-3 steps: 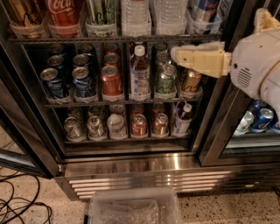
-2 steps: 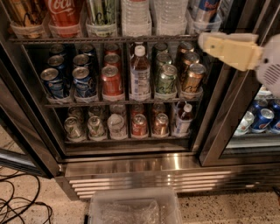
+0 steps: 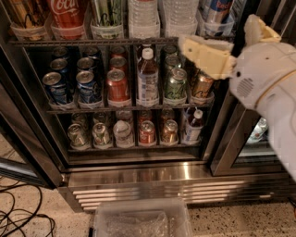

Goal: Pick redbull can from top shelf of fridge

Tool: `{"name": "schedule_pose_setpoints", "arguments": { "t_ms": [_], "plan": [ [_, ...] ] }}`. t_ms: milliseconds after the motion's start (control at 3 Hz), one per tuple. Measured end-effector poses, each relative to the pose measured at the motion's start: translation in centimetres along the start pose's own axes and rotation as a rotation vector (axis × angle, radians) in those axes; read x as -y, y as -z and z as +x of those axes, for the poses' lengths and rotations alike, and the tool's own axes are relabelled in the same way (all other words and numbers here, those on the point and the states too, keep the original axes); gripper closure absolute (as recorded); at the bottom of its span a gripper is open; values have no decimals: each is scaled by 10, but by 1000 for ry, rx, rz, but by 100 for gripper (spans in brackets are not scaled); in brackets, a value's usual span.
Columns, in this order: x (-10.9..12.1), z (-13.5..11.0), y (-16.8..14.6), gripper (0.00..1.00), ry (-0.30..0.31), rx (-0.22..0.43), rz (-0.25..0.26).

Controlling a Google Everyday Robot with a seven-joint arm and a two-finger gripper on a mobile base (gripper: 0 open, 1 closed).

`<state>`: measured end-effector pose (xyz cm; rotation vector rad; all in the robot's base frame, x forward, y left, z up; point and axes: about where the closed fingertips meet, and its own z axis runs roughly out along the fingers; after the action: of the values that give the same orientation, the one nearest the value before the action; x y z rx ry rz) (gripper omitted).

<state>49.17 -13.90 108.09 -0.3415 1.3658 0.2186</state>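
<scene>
The redbull can, silver and blue, stands at the right end of the top shelf, in a clear tray; only its lower part shows. The shelf is a dark wire rack that also carries a red Coca-Cola can, tall cans and clear water bottles. My gripper, cream-coloured, reaches in from the right on the white arm. It sits just below the top shelf's front edge, below and right of the redbull can, in front of the middle rack's right cans. It holds nothing that I can see.
The fridge's middle rack holds short blue cans, a red can, a bottle and green and brown cans. The lower rack holds more short cans. A steel louvred base, a clear bin and floor cables lie below.
The gripper swung up and right, then came back left; it now sits under the top shelf's edge. The arm's white wrist fills more of the right side.
</scene>
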Motion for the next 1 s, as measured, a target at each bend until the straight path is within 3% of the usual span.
{"name": "schedule_pose_setpoints", "arguments": {
  "t_ms": [333, 667, 1000],
  "plan": [
    [-37, 1, -5, 12, 31, 5, -65],
    [-33, 7, -14, 13, 31, -42, -30],
    [3, 27, -45, 27, 15, -116, 46]
  ]
}}
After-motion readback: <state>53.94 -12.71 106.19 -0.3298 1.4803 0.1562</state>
